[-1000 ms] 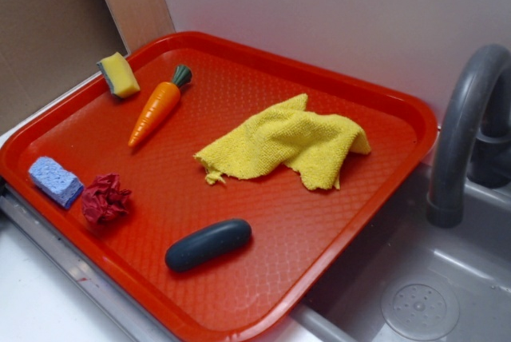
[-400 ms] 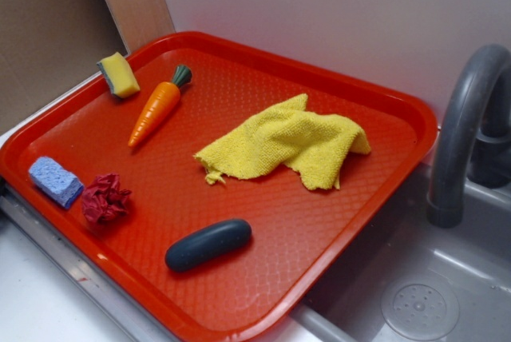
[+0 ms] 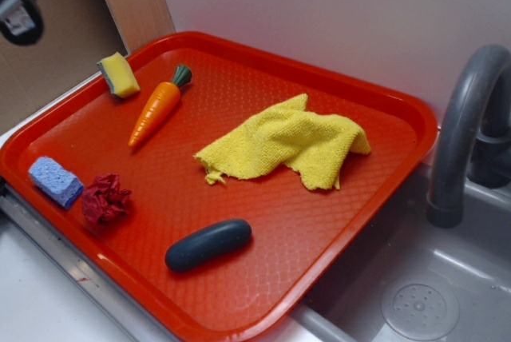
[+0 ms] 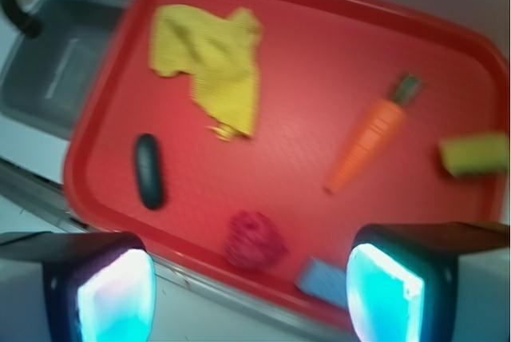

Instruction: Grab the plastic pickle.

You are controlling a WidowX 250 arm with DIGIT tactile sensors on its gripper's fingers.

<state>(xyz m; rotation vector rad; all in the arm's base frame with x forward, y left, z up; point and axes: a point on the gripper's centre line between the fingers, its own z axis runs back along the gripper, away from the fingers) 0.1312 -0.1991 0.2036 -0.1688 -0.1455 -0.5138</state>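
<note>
Newly entered top-left hand (image 4: 251, 294), spread wide and empty, pickle (image 3: 208, 244) near tray (image 3: 375, 206) front rim, clear all round

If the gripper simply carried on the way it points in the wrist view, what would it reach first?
Probably the red crumpled ball near the tray's front edge, which sits closest to the line between the open fingers. The plastic pickle lies off to one side. Depth is unclear and the view is blurred.

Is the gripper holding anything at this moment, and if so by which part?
Nothing is held. The gripper is open and empty, high above the red tray; the plastic pickle lies untouched on the tray.
</note>
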